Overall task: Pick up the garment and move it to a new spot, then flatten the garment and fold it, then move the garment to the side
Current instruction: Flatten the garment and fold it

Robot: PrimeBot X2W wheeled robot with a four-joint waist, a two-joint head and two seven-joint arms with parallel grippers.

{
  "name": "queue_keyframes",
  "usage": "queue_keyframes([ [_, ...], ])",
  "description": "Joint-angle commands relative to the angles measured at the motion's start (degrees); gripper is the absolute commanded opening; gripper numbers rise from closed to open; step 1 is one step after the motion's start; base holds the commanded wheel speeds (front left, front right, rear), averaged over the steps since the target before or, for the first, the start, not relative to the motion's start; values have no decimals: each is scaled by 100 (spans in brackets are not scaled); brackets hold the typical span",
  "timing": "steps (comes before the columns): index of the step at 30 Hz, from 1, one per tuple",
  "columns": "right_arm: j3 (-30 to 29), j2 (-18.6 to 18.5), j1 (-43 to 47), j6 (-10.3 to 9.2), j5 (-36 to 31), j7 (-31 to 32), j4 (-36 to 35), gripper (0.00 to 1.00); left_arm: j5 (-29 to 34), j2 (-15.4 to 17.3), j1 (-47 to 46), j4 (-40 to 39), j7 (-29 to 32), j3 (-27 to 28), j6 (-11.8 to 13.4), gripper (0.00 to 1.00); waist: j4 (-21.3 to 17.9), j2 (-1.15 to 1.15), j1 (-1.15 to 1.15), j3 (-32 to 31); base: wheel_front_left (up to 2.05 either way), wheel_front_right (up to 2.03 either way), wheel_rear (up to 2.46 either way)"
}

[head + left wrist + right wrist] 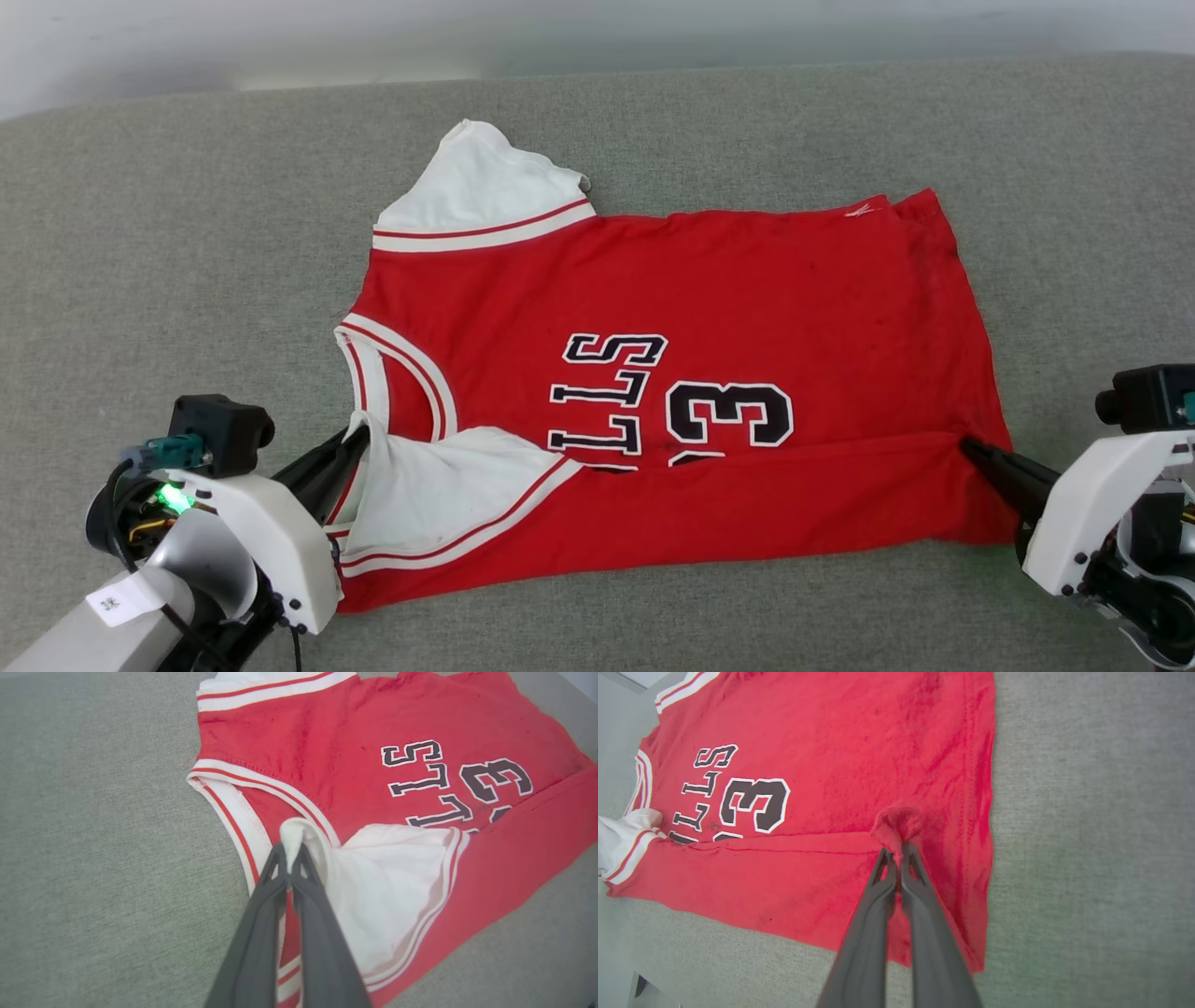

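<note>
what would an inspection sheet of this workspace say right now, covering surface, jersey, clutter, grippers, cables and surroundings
surface: grey fabric surface, flat, bare around the shirt
job's things: garment spread out front up; its near long edge is folded over the front and hides part of the lettering; near sleeve lies on top of the fold, far sleeve lies flat
clutter: nothing seen
grippers: left gripper shut on a pinch of white sleeve cloth; right gripper shut on a pinch of red cloth near the hem
cables: dark cable looped at the left wrist, clear of the shirt
surroundings: pale band beyond the far edge, wall or floor cannot be told
</note>
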Motion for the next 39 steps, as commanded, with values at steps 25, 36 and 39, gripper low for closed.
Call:
queue_keyframes([
  [25, 73, 117, -18, 0, -1591, 640, -209, 100, 8, -299, 547, -131, 284, 84, 1655, 100, -39, 0, -1, -478, 0, 0, 0],
  [36, -672, 888, 796, -1, -2131, 1717, -1279, 100, -57, 194, 1314, -1433, 1206, -176, 2690, 100, -66, 0, -1, -473, 0, 0, 0],
  [39, -795, 1010, 898, -1, -2181, 1834, -1486, 100, -115, 142, 1379, -1451, 1259, -202, 2737, 100, -81, 0, -1, -424, 0, 0, 0],
])
